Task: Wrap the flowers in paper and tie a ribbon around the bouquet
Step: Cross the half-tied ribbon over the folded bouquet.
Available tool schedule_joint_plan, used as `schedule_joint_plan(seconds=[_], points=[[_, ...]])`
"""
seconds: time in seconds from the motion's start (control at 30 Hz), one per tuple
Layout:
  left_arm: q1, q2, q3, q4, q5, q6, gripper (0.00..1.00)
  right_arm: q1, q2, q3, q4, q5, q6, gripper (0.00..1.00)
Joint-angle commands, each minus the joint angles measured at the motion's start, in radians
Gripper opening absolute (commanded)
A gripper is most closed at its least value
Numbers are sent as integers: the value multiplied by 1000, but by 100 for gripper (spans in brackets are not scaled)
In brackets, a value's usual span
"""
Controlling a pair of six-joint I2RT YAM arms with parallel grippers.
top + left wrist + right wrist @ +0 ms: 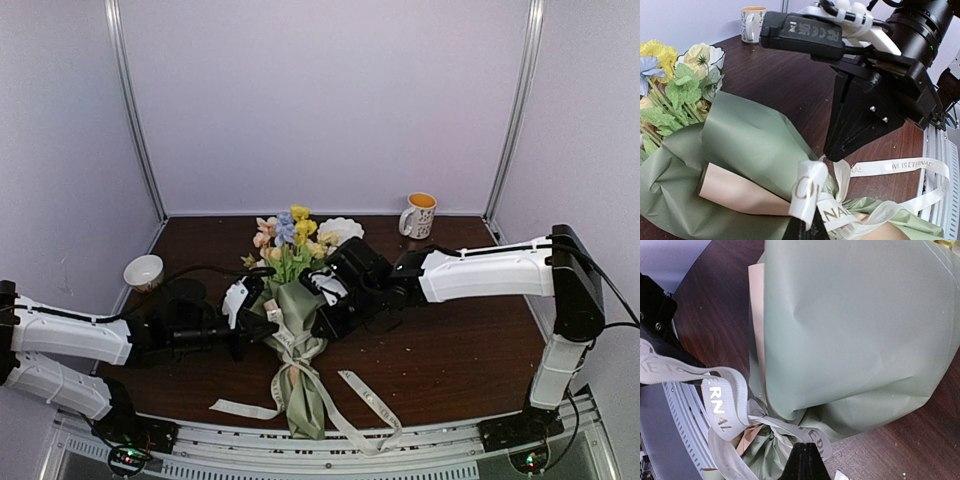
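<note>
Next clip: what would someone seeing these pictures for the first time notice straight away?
The bouquet, a sage-green paper cone with pastel flowers at its far end, lies mid-table between the two arms. The left gripper and the right gripper are both shut at its cream ribbon, one from each side, and the ribbon's tails trail toward the near edge.
</note>
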Motion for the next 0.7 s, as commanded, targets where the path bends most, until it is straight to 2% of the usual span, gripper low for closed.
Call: schedule_joint_plan(seconds=[0.0,0.27,0.67], points=[[5,2,-11,36,2,-5,0,8,3,33,-41,18,-17,0],[5,15,-31,57,-26,-8,0,11,-52,-3,-19,-66,-24,0],[5,58,-30,62,-28,-11,0,37,-92,-92,123,-301,-40,0]])
